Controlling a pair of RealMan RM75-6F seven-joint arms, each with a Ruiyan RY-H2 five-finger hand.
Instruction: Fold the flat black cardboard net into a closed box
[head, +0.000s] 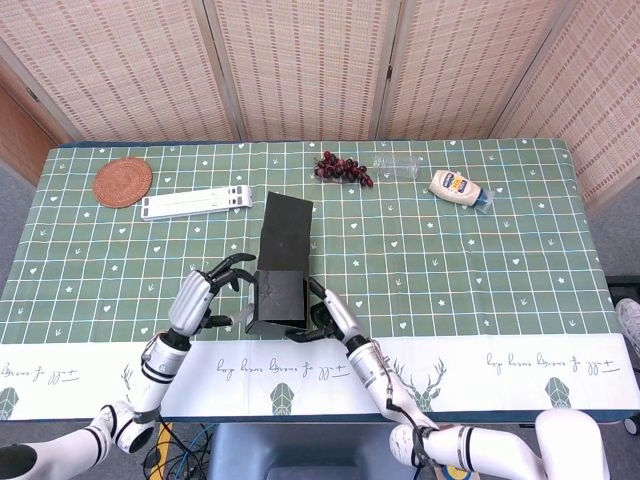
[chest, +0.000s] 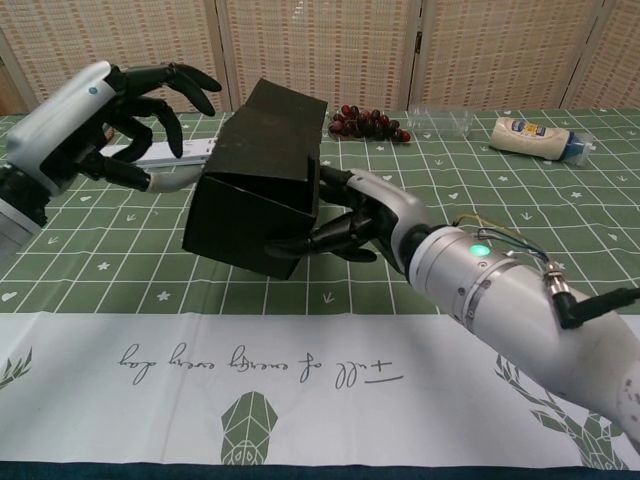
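Over the green checked tablecloth (head: 480, 260), right hand (chest: 375, 215) gripped the black cardboard box (chest: 262, 180); left hand (chest: 135, 110) hovered beside it, empty, fingers spread. Risk: the one-handed hold slips and the flaps spring open.

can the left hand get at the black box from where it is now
Probably yes. The left hand hovers with fingers spread just beside the black box, which the right hand holds from the opposite side. Nothing lies between the left hand and the box's near face.
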